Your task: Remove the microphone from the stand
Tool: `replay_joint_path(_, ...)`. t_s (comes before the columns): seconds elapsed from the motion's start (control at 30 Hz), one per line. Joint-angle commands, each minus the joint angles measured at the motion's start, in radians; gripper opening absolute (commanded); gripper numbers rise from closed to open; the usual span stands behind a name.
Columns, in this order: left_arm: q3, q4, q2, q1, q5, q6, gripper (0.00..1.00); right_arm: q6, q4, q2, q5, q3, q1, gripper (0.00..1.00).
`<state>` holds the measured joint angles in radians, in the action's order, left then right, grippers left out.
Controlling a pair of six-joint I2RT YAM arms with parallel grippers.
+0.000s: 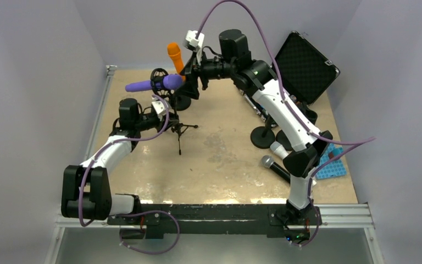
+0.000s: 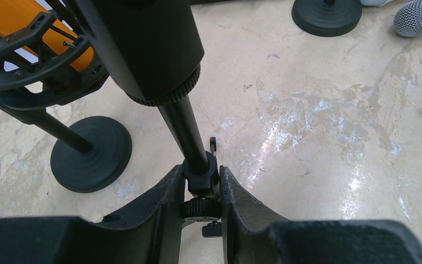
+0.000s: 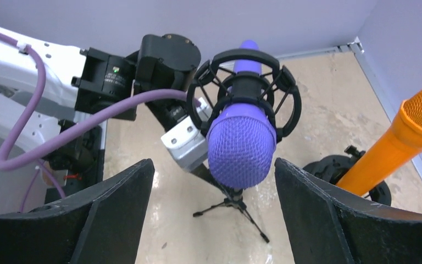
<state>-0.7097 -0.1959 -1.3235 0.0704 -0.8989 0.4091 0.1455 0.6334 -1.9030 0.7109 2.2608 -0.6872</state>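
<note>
Purple microphone (image 3: 242, 143) lies roughly level in its black cradle (image 3: 286, 104) on top of the tripod stand (image 2: 189, 135), over the far-left part of the surface (image 1: 225, 154). The left end effector (image 2: 202, 181) is clenched on the stand's thin pole just above the leg hub, bracing it. The right end effector (image 3: 214, 165) is released, its fingers spread wide. It faces the mesh head end-on, and the head sits framed between the fingers, touching neither.

The step in hand looks like the approach to the grasp. The next move calls for easing forward, clenching on the head, then drawing it straight along its axis out of the cradle. It must keep clear of the orange microphone (image 3: 406, 137) just beside.
</note>
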Motion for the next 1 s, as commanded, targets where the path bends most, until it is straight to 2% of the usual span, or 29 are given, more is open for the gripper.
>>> replay_joint_path(0.0, -0.026, 0.031, 0.018, 0.009, -0.036, 0.024, 0.24, -0.057, -0.132, -0.015, -0.027, 0.053, -0.009, 0.83)
replay_joint_path(0.3, -0.030, 0.047, 0.021, 0.026, -0.032, 0.040, 0.24, -0.078, -0.176, -0.091, -0.054, 0.069, -0.027, 0.82)
replay_joint_path(0.4, -0.033, 0.052, 0.023, 0.034, -0.035, 0.036, 0.23, -0.070, -0.178, -0.100, -0.067, 0.071, -0.028, 0.78)
replay_joint_path(0.63, -0.032, 0.053, 0.054, 0.071, -0.046, -0.035, 0.20, -0.010, -0.130, -0.048, -0.047, 0.063, -0.028, 0.53)
replay_joint_path(0.7, -0.029, 0.064, 0.080, 0.081, -0.047, -0.057, 0.19, 0.010, -0.112, -0.011, -0.038, 0.034, -0.028, 0.41)
replay_joint_path(0.87, 0.014, 0.082, 0.151, 0.109, -0.042, -0.089, 0.17, 0.043, -0.072, 0.119, -0.022, -0.093, -0.028, 0.26)
replay_joint_path(0.97, 0.048, 0.104, 0.190, 0.135, -0.039, -0.090, 0.17, 0.072, -0.047, 0.200, -0.017, -0.186, -0.028, 0.24)
